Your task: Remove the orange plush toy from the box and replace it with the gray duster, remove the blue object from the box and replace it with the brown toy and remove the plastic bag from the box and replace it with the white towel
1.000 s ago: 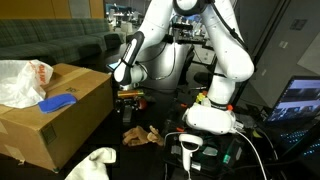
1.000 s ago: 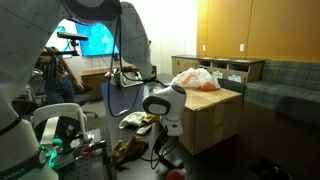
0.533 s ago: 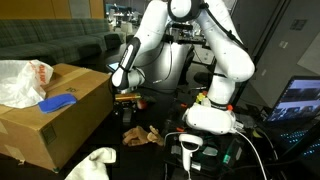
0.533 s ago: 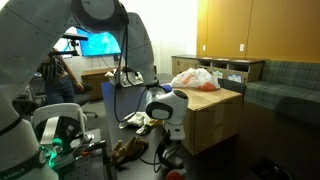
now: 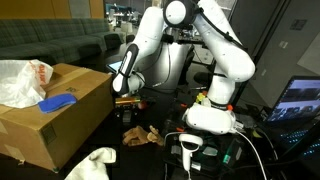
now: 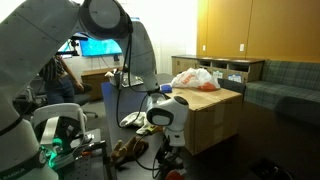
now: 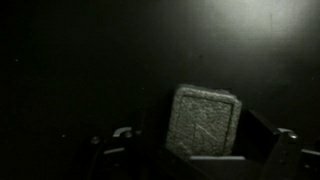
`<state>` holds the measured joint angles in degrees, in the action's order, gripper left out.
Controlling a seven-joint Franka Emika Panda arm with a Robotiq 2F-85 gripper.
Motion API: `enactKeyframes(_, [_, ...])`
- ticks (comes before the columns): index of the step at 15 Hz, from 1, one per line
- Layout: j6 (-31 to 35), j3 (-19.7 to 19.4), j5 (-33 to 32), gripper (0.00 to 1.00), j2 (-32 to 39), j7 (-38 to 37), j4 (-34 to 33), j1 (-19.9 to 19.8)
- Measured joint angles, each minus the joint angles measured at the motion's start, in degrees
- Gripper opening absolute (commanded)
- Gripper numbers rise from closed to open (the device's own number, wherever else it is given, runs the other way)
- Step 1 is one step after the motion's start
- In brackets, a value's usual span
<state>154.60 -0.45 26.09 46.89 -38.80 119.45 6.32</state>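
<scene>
Sinking slightly beside the box [image 5: 75, 120], the gripper [image 5: 127, 100] hangs spread and empty above the brown toy [image 5: 140, 133] at its five o'clock, while the blue object [image 5: 58, 102] and plastic bag [image 5: 20, 80] lie atop the box, suggesting those swaps remain pending.

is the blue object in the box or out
In or on it: the blue object lies at the top of the box beside the plastic bag.
</scene>
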Motion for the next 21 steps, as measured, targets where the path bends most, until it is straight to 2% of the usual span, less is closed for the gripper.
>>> enactKeyframes(6, [2.79,-2.67,0.00,1.00,0.01,-2.45,-0.13,-0.10])
enactKeyframes(7, [2.95,-3.25,-0.07,0.95,0.01,-2.65,-0.24,-0.11])
enactKeyframes(8, [2.97,-3.86,-0.18,0.76,0.02,-2.80,-0.40,-0.13])
enactKeyframes(11, [2.94,-5.36,-0.70,0.64,0.24,-3.19,-1.06,-0.16])
enactKeyframes(15, [2.56,-5.99,-1.39,0.32,0.53,-3.26,-2.18,-0.19])
enactKeyframes(21, [-0.18,-6.23,-5.12,0.31,0.60,-3.54,-3.44,-0.10])
